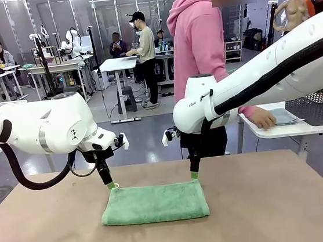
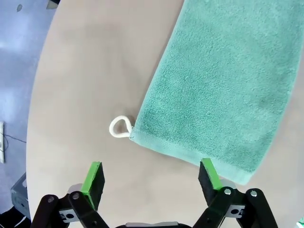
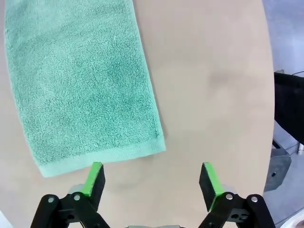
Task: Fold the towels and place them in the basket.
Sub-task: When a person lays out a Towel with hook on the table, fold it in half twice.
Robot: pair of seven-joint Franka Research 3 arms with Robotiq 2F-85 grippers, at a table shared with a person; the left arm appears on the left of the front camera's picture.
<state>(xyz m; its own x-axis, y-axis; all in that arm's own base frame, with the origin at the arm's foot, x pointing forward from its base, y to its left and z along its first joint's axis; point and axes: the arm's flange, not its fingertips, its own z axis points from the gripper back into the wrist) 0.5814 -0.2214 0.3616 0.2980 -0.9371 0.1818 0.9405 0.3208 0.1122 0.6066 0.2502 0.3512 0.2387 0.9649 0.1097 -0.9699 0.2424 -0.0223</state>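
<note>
brown table [image 1: 277,213], person [image 1: 198,35] in pink hoodie

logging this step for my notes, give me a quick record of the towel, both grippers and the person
towel: mint green towel, folded, lying flat on the table
tag: white loop at one towel corner
left gripper: open, at the towel's far left corner, holding nothing
right gripper: open, at the far right corner, holding nothing
person: at the far side, hand on a side table

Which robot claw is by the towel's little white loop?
The left gripper: the white loop pokes out beside it. By the right gripper, the towel has none.
</note>
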